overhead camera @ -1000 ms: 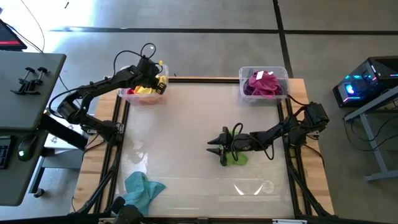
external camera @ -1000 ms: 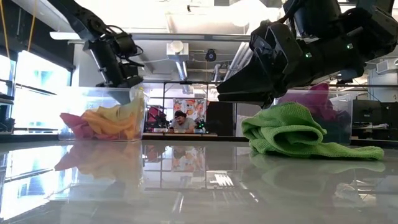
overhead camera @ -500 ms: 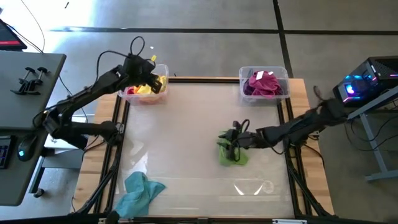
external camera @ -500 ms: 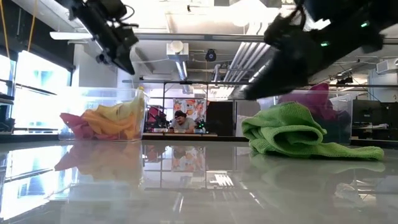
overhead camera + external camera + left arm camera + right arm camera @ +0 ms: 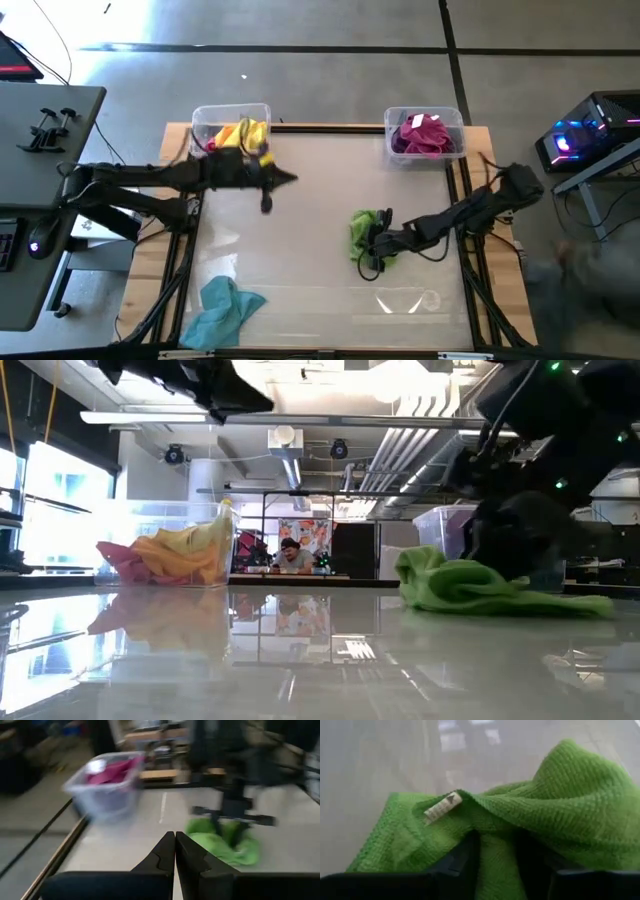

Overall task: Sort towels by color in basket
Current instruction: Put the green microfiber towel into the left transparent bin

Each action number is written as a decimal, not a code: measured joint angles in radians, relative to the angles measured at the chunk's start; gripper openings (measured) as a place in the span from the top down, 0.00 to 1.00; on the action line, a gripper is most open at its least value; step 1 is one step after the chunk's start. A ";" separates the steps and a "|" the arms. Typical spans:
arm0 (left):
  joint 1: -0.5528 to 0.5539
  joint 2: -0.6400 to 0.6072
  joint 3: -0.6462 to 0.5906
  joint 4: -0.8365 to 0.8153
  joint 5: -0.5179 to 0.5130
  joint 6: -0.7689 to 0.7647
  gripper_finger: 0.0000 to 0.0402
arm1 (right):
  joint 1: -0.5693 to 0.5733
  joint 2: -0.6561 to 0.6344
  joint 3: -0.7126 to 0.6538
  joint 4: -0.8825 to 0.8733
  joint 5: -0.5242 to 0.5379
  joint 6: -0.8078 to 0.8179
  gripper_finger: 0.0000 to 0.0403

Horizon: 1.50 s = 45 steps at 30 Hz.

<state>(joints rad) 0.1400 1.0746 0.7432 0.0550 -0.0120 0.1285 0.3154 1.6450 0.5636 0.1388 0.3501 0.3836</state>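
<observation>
A lime green towel (image 5: 362, 230) (image 5: 455, 582) lies bunched on the table right of its middle. My right gripper (image 5: 373, 254) (image 5: 497, 865) slants down into it from the right. My left gripper (image 5: 290, 179) (image 5: 175, 840) is shut and empty, hanging over the table's far left part and pointing right. A teal towel (image 5: 225, 303) lies crumpled at the near left. The far-left basket (image 5: 200, 115) holds yellow, orange and pink towels. The far-right basket (image 5: 392, 120) holds magenta and purple towels. My right gripper has a raised fold of the lime green towel (image 5: 496, 851) between its two fingers (image 5: 465, 857), several layers thick. The fingers slant down from the table's right side. The towel lies on the table, slack, with a white label (image 5: 442, 806) just past the fingertips.
Both baskets stand at the table's far edge. Bare glossy table lies between the arms and toward the near edge. Desks and equipment stand beyond both sides of the table, and a person (image 5: 292, 553) sits far behind it.
My left gripper has risen out of the far-left basket and swung right over the table, levelling out, still shut and empty. My right gripper has tipped downward and sunk into the lime green towel, whose bunched top now lies flatter.
</observation>
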 joint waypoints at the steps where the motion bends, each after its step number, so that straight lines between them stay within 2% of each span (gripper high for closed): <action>1: -0.033 0.015 -0.010 0.036 0.000 0.025 1.00 | 0.000 0.026 0.001 0.030 0.015 0.002 0.75; 5: -0.142 0.086 -0.044 0.165 0.000 0.097 1.00 | -0.002 0.112 -0.002 0.224 0.086 -0.056 0.91; 7: -0.188 0.132 -0.047 0.175 -0.006 0.129 1.00 | -0.007 0.147 -0.005 0.356 0.129 -0.089 0.96; 14: -0.318 0.338 -0.047 0.272 -0.168 0.146 1.00 | -0.040 0.230 -0.008 0.731 0.089 -0.200 0.93; 20: -0.364 0.513 -0.047 0.447 -0.135 0.199 0.99 | -0.062 0.232 -0.007 0.915 0.093 -0.253 0.97; 24: -0.366 0.601 -0.046 0.637 -0.123 0.265 0.93 | -0.062 0.215 -0.007 0.946 0.044 -0.276 0.97; 29: -0.366 0.671 -0.046 0.789 -0.121 0.361 0.77 | -0.062 0.183 -0.006 0.956 0.013 -0.275 0.95; 38: -0.349 0.725 -0.046 0.799 -0.206 0.395 0.48 | -0.062 0.168 -0.006 0.958 -0.037 -0.280 0.96; 42: -0.352 0.752 -0.046 0.803 -0.286 0.327 0.44 | -0.061 0.168 -0.006 0.959 -0.078 -0.279 0.96; 45: -0.352 0.766 -0.045 0.805 -0.300 0.292 0.44 | -0.061 0.168 -0.006 0.960 -0.106 -0.280 0.96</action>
<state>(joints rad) -0.2118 1.8402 0.6979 0.8601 -0.3117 0.4202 0.2543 1.8130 0.5571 1.0987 0.2437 0.1040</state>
